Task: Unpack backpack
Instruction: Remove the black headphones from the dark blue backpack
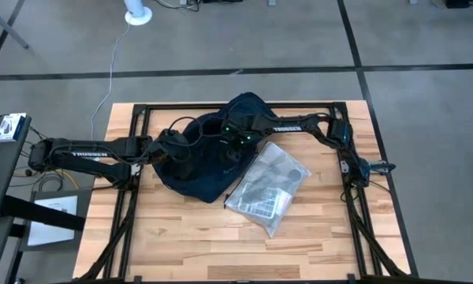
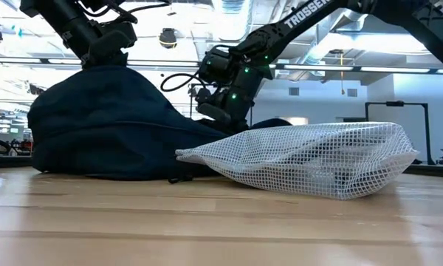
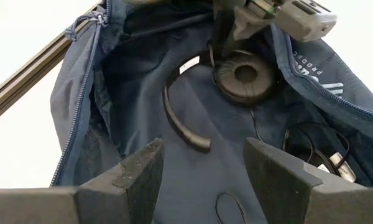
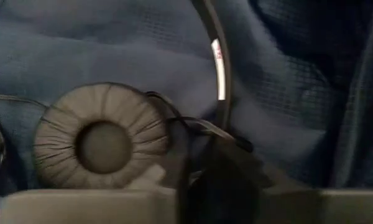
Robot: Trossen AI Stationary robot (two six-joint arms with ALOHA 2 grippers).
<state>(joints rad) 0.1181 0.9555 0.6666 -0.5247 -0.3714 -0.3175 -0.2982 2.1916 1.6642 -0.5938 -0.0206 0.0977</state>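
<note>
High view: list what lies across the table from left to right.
Left arm → backpack → mesh pouch → base of the right arm.

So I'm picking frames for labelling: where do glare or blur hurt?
Left wrist view: background blown out white around the backpack. Right wrist view: the headphones look soft and dim. Low view: bright ceiling lights, the backpack a dark mass.

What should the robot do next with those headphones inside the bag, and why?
Probably lift them straight up and out. The right tool is down inside the open backpack, right at the headphones, apparently closing on the band. The left tool waits open at the bag's mouth.
</note>
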